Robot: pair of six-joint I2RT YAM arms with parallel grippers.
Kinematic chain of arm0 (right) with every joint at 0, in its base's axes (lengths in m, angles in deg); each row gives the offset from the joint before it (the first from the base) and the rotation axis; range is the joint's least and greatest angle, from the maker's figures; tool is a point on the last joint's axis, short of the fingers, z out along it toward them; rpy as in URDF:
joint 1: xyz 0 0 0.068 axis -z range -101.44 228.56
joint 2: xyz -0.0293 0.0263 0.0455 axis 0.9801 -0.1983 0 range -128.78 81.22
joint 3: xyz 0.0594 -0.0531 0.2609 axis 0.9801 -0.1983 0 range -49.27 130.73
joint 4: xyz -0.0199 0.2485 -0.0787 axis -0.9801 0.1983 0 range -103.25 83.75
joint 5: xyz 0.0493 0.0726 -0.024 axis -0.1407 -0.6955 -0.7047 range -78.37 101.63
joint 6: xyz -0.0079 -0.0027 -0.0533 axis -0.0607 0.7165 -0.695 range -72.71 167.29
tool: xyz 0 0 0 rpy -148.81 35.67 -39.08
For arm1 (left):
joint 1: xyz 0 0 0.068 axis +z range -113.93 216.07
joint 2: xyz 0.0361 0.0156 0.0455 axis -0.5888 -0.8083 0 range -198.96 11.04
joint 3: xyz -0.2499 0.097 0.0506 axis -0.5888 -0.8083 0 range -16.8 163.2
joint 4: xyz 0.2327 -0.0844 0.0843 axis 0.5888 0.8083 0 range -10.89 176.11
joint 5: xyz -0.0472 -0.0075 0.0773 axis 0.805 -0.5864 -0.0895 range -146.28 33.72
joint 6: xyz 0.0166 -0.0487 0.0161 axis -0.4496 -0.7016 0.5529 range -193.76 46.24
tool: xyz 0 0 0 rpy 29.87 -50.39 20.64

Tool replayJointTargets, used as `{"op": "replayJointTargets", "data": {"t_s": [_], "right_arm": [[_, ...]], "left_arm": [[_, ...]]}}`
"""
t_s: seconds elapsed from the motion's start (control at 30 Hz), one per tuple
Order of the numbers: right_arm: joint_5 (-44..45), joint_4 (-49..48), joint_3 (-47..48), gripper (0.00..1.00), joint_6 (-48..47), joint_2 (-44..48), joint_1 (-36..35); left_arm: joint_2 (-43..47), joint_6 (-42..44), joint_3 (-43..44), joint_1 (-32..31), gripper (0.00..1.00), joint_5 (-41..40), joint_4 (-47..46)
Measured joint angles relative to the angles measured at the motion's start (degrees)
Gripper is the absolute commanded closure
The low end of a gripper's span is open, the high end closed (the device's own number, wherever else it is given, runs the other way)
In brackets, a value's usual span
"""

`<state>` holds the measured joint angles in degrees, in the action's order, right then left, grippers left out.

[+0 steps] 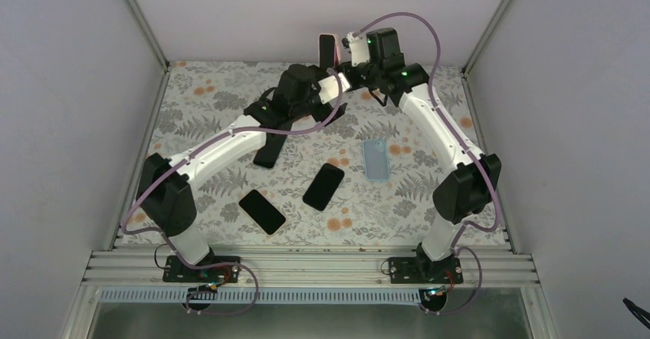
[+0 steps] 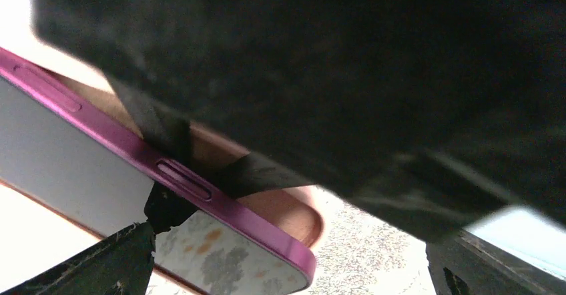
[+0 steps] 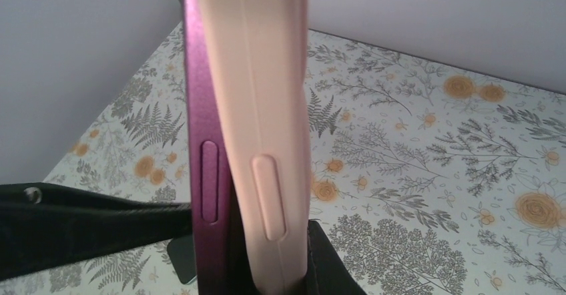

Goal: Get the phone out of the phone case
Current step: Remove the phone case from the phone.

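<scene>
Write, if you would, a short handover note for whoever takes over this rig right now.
Right claw: shut on the phone and pink case together, held upright above the far end of the table.
Left claw: at the phone's edge; it is open, gripping nothing.
Done: one long side of the case sits off the phone's edge.
Left: free the phone fully from the case.

Plain grey walls (image 1: 69, 86) enclose table (image 1: 383, 208) (floral fern-print cover); aluminium rail (image 1: 306, 266) along near edge.
</scene>
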<state>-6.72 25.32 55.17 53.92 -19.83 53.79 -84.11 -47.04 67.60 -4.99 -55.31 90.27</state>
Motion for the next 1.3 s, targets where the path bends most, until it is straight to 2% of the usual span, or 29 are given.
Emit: {"op": "replayJointTargets", "data": {"t_s": [0.23,0.6,0.87,1.0,1.1,1.2,1.3], "right_arm": [[1.79,-1.53,-1.42,0.97,0.74,0.46,-0.31],[1.99,-2.95,-4.11,0.97,0.66,2.14,-0.35],[3.43,-4.42,-5.73,0.97,0.94,4.04,-0.42],[4.26,-5.97,-5.90,0.97,1.36,4.15,-0.81],[5.25,-8.11,-6.86,0.97,1.64,4.31,-1.33],[6.36,-10.45,-8.41,0.97,1.81,4.90,-2.19],[6.60,-12.22,-9.38,0.97,1.70,5.46,-3.30]], "left_arm": [[-1.90,-2.64,0.61,-0.13,0.00,-5.14,-2.84],[-1.53,-4.72,0.44,0.57,0.02,-7.50,-5.40],[-1.11,-5.42,-0.74,0.31,0.14,-8.87,-7.17],[-0.79,-6.23,-2.38,-0.26,0.18,-12.57,-10.16],[-0.68,-5.77,-4.55,-1.62,0.28,-18.69,-14.53],[-0.17,-2.51,-8.35,-3.08,0.30,-24.26,-21.68],[0.94,2.43,-12.87,-3.80,0.36,-28.06,-30.32]]}}
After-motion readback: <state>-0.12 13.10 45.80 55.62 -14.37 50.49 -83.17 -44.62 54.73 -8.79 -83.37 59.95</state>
